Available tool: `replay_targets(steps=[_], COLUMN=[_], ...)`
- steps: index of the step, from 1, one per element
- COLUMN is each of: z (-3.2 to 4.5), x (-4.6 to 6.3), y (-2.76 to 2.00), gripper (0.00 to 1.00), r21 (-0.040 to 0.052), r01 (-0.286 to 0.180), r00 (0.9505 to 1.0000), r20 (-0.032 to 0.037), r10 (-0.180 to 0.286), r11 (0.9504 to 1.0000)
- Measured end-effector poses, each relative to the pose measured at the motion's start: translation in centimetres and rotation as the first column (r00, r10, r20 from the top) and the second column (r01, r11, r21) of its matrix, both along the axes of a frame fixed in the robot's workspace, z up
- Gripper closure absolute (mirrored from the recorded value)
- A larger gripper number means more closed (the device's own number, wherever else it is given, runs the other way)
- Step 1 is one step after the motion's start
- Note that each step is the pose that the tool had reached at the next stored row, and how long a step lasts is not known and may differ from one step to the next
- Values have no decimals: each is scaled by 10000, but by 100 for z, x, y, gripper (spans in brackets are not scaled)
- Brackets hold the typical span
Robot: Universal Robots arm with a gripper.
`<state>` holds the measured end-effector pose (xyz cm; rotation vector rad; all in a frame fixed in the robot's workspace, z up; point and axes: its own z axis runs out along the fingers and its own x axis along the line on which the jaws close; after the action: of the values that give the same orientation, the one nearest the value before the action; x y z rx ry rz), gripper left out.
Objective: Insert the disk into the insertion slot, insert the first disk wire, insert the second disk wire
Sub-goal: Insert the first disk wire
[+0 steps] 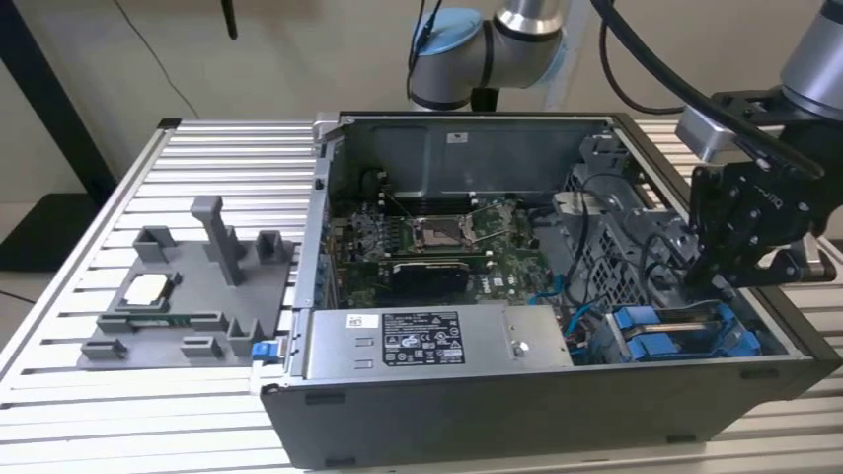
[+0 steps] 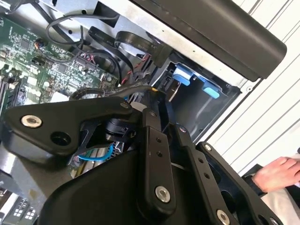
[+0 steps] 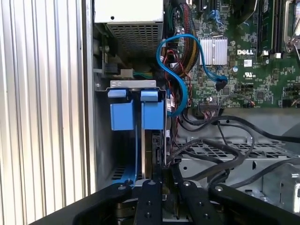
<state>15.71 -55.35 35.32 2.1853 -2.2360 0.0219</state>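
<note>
while poised over the open dark-grey computer case [image 1: 527, 420], pinches, with black linkage gripper [image 3: 161, 177] drawn narrow, the end of a black disk wire. looks like a wire-inserting step, with disk already in the rectangular grey metal insertion slot [image 3: 102, 154], beside bright blue plastic fittings [image 3: 152, 112]. calls for a straight, square push to seat. beyond, a looping blue cable [image 3: 183, 96] and the green motherboard [image 3: 243, 65].
</note>
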Motion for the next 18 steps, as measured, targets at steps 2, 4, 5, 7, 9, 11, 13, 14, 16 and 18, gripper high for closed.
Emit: replay_targets(steps=[2,4,5,7,9,11,13,14,16,18], z=[-13,-22,-28,-41,-56,-67,-76,-80,-86,-90], x=[8,20,25,28,29,30,30,30,31,33], y=[0,-2,-2,-3,-3,-4,-4,-4,-6,-7], gripper=[81,81,81,81,81,81,81,81,81,81], r21=[-8,-13,-14,-24,-30,-30,-32,-32,-31,-32], r01=[0,1,0,2,-6,-11,-11,-11,-11,-8], r00=[10000,10000,10000,10000,10000,10000,10000,10000,10000,10000], r20=[-18,-32,-39,-46,-48,-48,-48,-48,-48,-48], r10=[0,-1,0,-2,5,11,11,11,10,8], r11=[10000,10000,10000,10000,10000,10000,10000,10000,10000,10000])
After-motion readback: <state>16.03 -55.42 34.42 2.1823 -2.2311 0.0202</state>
